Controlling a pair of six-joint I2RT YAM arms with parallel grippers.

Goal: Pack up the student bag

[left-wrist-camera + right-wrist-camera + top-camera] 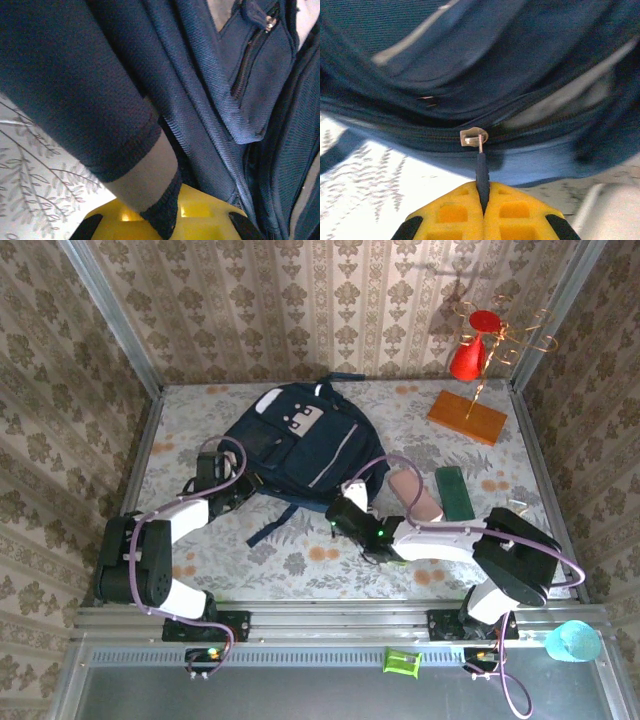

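Navy fabric student bag [300, 440] lies flat, buckle patch up, centre-rear of floral desk [300, 565]; right gripper [483, 212] clenched on zip pull [481, 172] at bag's near edge; left gripper [162, 225] pinching dark strap [167, 205] at bag's left side.

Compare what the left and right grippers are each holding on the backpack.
The left gripper pinches a broad fabric strap on the left of the student bag in the top view. The right gripper pinches the thin zipper pull at its near edge. The strap runs off at a slant, the zipper pull straight ahead. Both are shut, with yellow fingers.
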